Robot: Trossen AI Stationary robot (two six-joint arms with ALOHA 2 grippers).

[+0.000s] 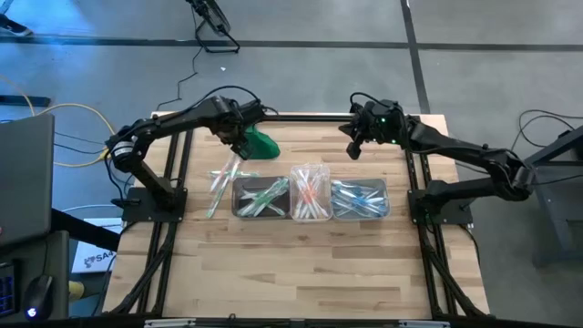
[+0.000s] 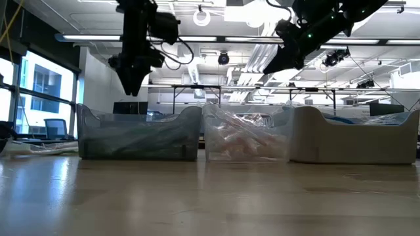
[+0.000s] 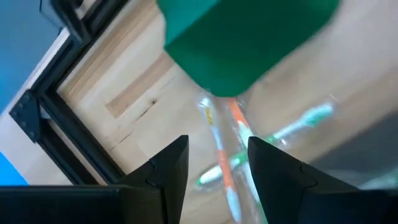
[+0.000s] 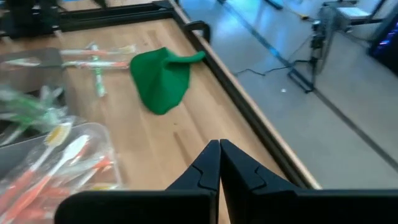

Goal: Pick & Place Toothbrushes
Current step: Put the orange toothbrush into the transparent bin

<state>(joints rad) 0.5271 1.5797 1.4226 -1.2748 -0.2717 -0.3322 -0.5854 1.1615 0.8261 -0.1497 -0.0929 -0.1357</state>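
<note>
Several loose toothbrushes (image 1: 221,182) lie flat on the wooden table, left of three tubs. Sorted toothbrushes lie in the tubs: green (image 1: 262,198), orange-pink (image 1: 310,193) and blue (image 1: 360,199). My left gripper (image 1: 239,148) hangs open, pointing down, above the loose toothbrushes (image 3: 225,163) and beside a green lump (image 1: 263,143). In the low view its tips (image 2: 134,88) stand higher than the tub rims. My right gripper (image 1: 353,146) is shut (image 4: 219,163) and raised over the table's far part, behind the tubs.
The green lump (image 4: 160,79) rests on the table near the far edge, close behind the loose toothbrushes (image 4: 93,62). A black frame rail (image 3: 56,124) runs along the table's edges. Bare wood lies in front of the tubs (image 2: 138,134).
</note>
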